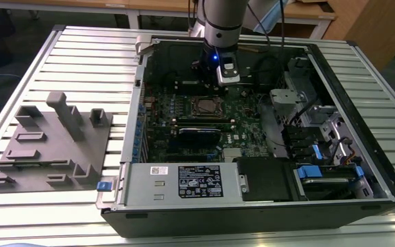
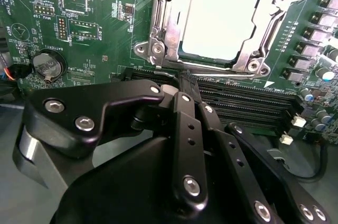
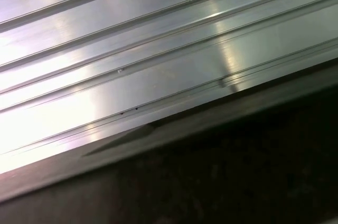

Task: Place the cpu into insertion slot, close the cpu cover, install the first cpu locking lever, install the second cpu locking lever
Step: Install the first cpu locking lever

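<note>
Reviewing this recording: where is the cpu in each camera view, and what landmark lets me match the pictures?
Exterior view: the cpu sits near the middle of the motherboard.
Second wrist view: the cpu lies in its socket, beside the memory slots.
First wrist view: faces the ribbed tabletop beside a dark case wall.
Shared landmark: the silvery cpu cover framing the chip.

Exterior view: high, looking down on whole computer case (image 1: 252,224) and bench (image 1: 81,56). Second wrist view: close behind end effector (image 2: 186,82), facing the same cpu (image 2: 219,20). First wrist view: skimming bench slats.
</note>
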Tool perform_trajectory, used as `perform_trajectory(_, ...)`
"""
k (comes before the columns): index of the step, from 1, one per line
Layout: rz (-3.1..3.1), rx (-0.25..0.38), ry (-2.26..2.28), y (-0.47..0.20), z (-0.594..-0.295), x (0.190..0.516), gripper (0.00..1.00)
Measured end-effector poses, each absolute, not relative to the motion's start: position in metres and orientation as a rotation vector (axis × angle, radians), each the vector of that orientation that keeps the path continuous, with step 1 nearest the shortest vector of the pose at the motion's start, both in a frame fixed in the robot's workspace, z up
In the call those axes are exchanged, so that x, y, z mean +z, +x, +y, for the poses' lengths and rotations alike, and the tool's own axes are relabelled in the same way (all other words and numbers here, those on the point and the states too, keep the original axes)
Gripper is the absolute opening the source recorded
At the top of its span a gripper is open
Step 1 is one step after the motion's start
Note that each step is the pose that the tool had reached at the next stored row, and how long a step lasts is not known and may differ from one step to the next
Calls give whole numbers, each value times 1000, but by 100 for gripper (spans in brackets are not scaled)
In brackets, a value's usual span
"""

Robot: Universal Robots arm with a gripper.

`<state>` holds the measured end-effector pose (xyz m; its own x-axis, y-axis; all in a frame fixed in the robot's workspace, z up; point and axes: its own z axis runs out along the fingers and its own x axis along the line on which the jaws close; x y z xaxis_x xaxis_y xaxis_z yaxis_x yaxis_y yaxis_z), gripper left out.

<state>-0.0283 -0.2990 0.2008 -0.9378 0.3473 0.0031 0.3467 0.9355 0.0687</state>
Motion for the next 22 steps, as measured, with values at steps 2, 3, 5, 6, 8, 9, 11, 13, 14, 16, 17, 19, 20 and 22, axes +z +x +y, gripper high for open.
perform_trajectory(2, 3080, 107, 557, -28, -299, 201, 11)
perform_trajectory(3, 3080, 107, 560, -28, -299, 201, 11)
perform_trajectory(5, 3079, 107, 565, -28, -299, 201, 11)
perform_trajectory(6, 3077, 107, 567, -28, -299, 201, 11)
perform_trajectory(8, 3070, 109, 568, -28, -299, 201, 11)
perform_trajectory(9, 3066, 110, 568, -29, -299, 201, 11)
perform_trajectory(11, 3056, 112, 566, -29, -299, 201, 11)
perform_trajectory(13, 3048, 115, 565, -30, -299, 201, 11)
perform_trajectory(14, 3045, 115, 565, -30, -299, 201, 11)
perform_trajectory(16, 3041, 116, 566, -32, -299, 201, 11)
perform_trajectory(17, 3039, 116, 567, -32, -299, 201, 11)
perform_trajectory(19, 3033, 118, 567, -33, -299, 201, 11)
perform_trajectory(20, 3029, 119, 566, -34, -299, 201, 11)
perform_trajectory(22, 3020, 121, 565, -34, -299, 201, 11)
